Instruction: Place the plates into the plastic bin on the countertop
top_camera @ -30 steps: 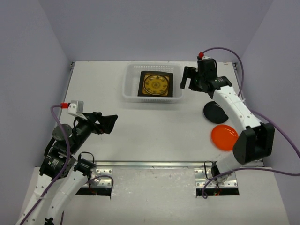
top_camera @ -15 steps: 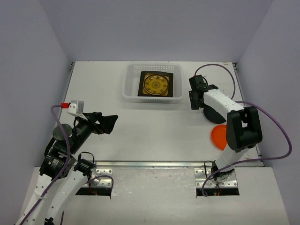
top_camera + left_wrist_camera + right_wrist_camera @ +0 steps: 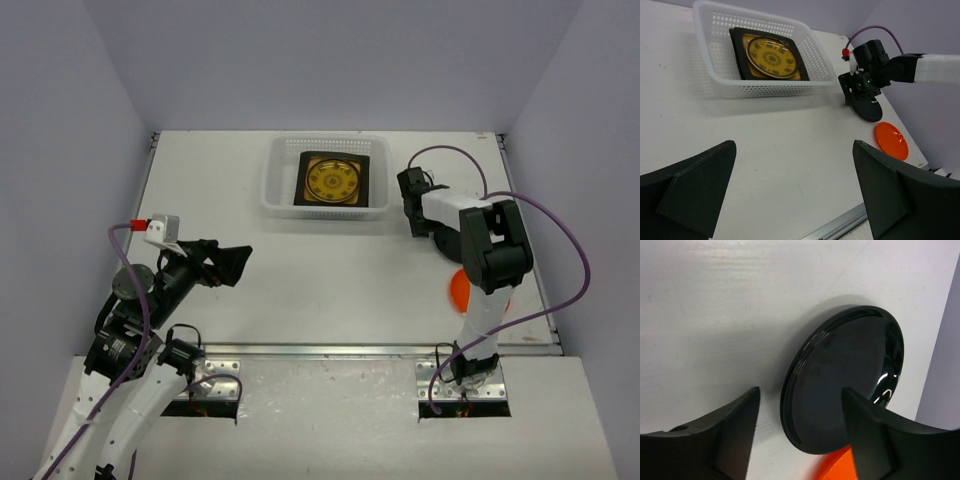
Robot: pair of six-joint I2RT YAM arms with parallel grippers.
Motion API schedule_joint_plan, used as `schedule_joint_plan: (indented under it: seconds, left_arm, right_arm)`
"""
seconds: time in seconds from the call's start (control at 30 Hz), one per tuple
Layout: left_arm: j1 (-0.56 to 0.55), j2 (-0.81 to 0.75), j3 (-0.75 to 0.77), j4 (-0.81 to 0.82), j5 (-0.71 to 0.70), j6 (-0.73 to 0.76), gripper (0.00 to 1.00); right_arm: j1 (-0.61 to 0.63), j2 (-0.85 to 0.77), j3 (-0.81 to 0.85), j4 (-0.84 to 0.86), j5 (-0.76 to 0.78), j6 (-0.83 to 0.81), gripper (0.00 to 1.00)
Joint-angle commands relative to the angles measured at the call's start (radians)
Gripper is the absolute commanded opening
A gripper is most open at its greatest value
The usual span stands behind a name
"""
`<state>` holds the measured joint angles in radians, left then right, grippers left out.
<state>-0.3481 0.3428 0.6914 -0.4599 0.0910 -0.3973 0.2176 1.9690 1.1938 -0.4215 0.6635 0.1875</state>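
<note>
**Operator:** How is the right pincer (image 3: 799,392) sitting?

**Spotter:** Your right pincer is partly spread. One finger is over the bare bench (image 3: 715,300) and the other is over the black round plate (image 3: 850,365), with the plate's near rim in the gap between them. From the wrist view, nothing looks pinched yet.

**Operator:** What could go wrong here?

**Spotter:** The plate lies flat and it's glossy. I'd say that if your outer finger doesn't get under the rim, the squeeze will only shove the plate sideways. It would slide into the orange round plate (image 3: 891,141) just beside it and towards the bench's right edge.

**Operator:** And if I do catch it?

**Spotter:** Then you have an edge hold on a slick disc. It may swivel or slip out as you lift.

**Operator:** What about the bin?

**Spotter:** The plastic bin (image 3: 765,89) is well apart, at the far middle of the bench. It holds a square dark-rimmed plate (image 3: 738,55) with a patterned yellow round plate (image 3: 771,57) on top. If you come in low, you could clip the rim. If you let go high, crockery lands on crockery.

**Operator:** Left side?

**Spotter:** Your left pincer (image 3: 794,145) hangs wide and empty, near its base.
</note>
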Motion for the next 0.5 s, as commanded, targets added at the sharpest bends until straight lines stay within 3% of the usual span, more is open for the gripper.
schedule_joint_plan:
  seconds: [0.0,0.13,0.37,0.47]
  left_arm:
    - [-0.002,0.001,0.000,0.039,0.012,0.006,1.00]
    - [-0.002,0.002,0.000,0.038,0.013,0.006,1.00]
    - [-0.002,0.001,0.000,0.038,0.011,0.005,1.00]
    - [-0.002,0.000,0.000,0.038,0.008,0.005,1.00]
  right_arm:
    - [-0.032,0.033,0.002,0.041,-0.040,0.024,0.59]
    - [-0.046,0.042,-0.023,0.053,-0.052,0.028,0.52]
    - [-0.052,0.047,-0.050,0.053,-0.091,0.036,0.04]
    - [-0.051,0.007,-0.070,0.049,-0.115,0.040,0.00]
